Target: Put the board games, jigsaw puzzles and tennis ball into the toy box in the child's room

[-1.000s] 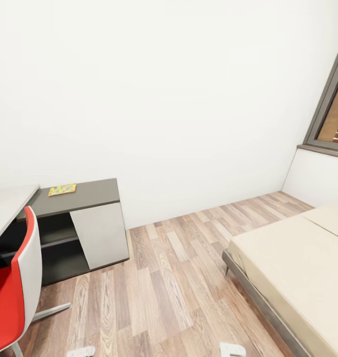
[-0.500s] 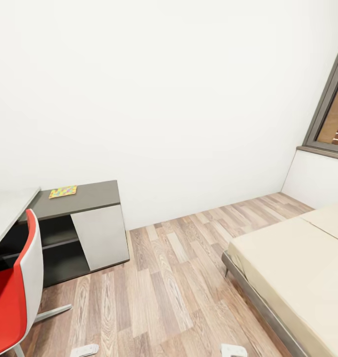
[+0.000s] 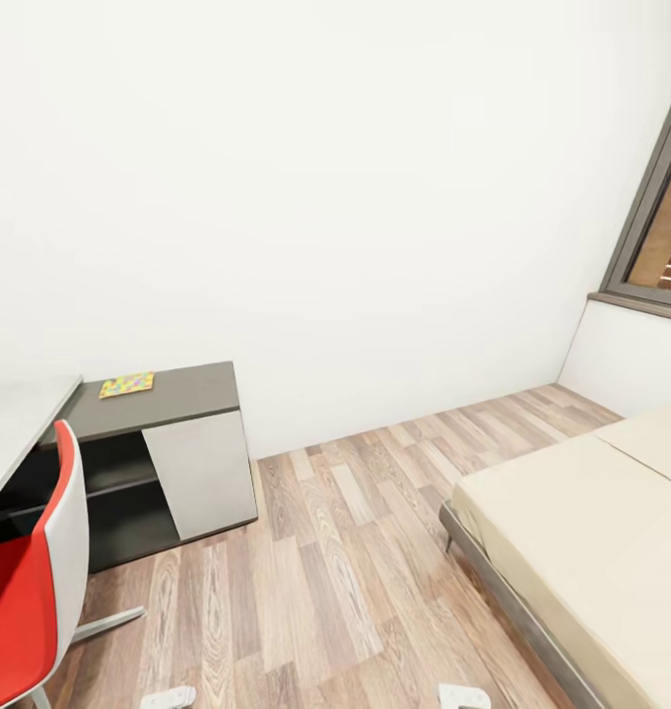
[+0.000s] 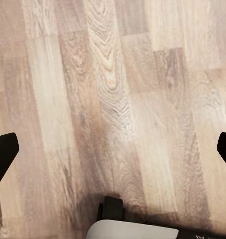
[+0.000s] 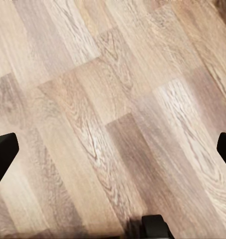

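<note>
Puzzle box (image 3: 126, 384) lay flat on the dark cabinet top (image 3: 182, 389) beside the tabletop (image 3: 15, 414), far ahead and left, nearer the left arm. Left jaws (image 4: 113, 152) and right jaws (image 5: 113, 152) were spread, empty, over floor (image 3: 325, 571).

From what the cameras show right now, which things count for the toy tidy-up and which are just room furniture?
For the job:
- jigsaw puzzle lying on the dark cabinet section
- table, its pale top at the left edge
- bed, no games on the part in view

Just there:
- red-and-white chair
- window
- wood floor
</note>
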Motion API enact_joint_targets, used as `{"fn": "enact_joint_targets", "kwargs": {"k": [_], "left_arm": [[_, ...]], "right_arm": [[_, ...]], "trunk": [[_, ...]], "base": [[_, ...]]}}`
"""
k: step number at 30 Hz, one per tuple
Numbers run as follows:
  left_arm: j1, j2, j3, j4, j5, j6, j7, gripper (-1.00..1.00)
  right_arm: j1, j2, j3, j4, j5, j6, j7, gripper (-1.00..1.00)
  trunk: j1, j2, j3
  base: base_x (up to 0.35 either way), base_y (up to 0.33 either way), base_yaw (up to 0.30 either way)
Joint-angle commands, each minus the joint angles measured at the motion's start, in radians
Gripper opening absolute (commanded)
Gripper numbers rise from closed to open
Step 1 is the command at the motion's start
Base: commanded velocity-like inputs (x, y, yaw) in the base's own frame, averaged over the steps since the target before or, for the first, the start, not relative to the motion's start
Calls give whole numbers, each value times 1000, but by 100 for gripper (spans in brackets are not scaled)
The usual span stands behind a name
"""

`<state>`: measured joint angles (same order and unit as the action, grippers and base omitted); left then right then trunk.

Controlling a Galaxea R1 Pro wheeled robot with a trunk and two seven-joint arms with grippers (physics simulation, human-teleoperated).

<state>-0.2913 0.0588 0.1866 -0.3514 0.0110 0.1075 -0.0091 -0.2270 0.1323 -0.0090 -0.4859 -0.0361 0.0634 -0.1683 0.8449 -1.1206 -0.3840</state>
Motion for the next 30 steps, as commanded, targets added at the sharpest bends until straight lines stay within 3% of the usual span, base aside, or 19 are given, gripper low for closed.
{"fn": "enact_joint_targets", "kwargs": {"k": [1, 21, 28, 30], "left_arm": [[0, 0, 4, -2, 1, 5, -1, 100], [-2, 1, 7, -8, 3, 15, 5, 100], [-58, 7, 7, -31, 2, 135, 3, 100], [-65, 8, 7, -35, 3, 140, -1, 100]], "right_arm": [[0, 1, -1, -2, -4, 5, -3, 100], [-7, 5, -4, -13, -12, 23, 3, 100], [-10, 4, -2, -70, -83, 96, 3, 100], [-7, 4, 1, -76, -95, 102, 2, 100]], "trunk": [[-4, 7, 2], [-81, 147, 69], [-107, 196, 91], [-115, 210, 97]], "base": [[0, 0, 0], [0, 0, 0], [0, 0, 0], [0, 0, 0]]}}
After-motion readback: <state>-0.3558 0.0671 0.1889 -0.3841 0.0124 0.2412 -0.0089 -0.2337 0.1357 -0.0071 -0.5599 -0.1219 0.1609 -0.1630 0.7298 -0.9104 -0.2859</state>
